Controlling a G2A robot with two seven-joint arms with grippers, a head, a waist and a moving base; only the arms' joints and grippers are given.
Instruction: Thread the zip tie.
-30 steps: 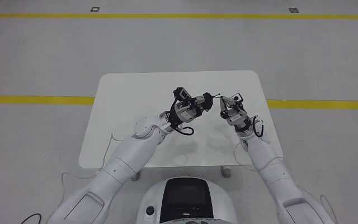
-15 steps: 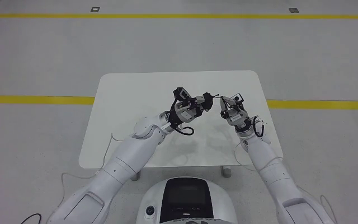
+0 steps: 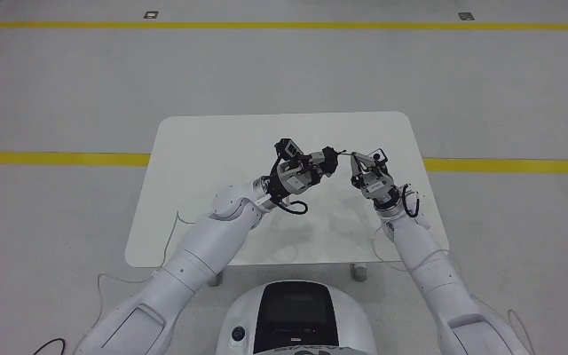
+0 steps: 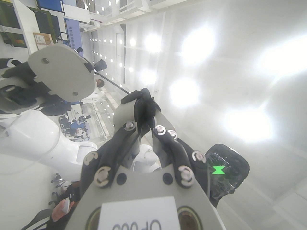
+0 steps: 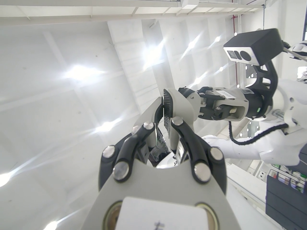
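Both arms are raised above the white table, fingertips facing each other. My left gripper is shut on the black zip tie's bunched end. In the left wrist view its fingers pinch that dark end, and the thin black strap runs off to the pale finger of the other hand. My right gripper is shut with its ribbed pads pressed together on the strap's far end. The left arm's wrist housing sits just behind it.
The tabletop under the arms is bare white. A yellow floor line runs behind the table on both sides. The arms' black cables hang near the wrists.
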